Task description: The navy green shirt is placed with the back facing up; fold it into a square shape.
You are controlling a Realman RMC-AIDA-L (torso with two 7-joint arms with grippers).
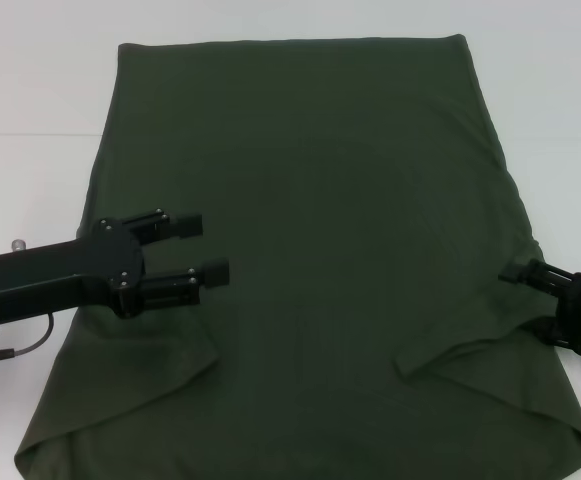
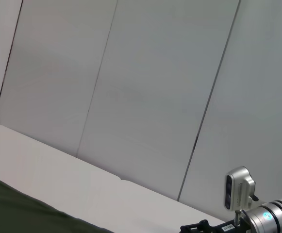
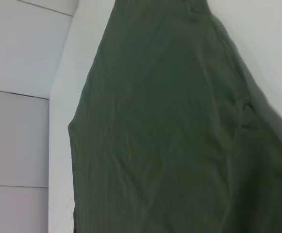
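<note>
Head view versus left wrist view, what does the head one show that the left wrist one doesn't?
Only the head view shows the left claw, open over the left side of the navy green shirt, and most of the shirt itself, spread flat with its sleeves already folded inward. Of these two, only the left wrist view shows the panelled wall behind the table and a small camera mounted on the other arm. Both show the white table, part of the shirt, and the right claw at the shirt's right edge.
</note>
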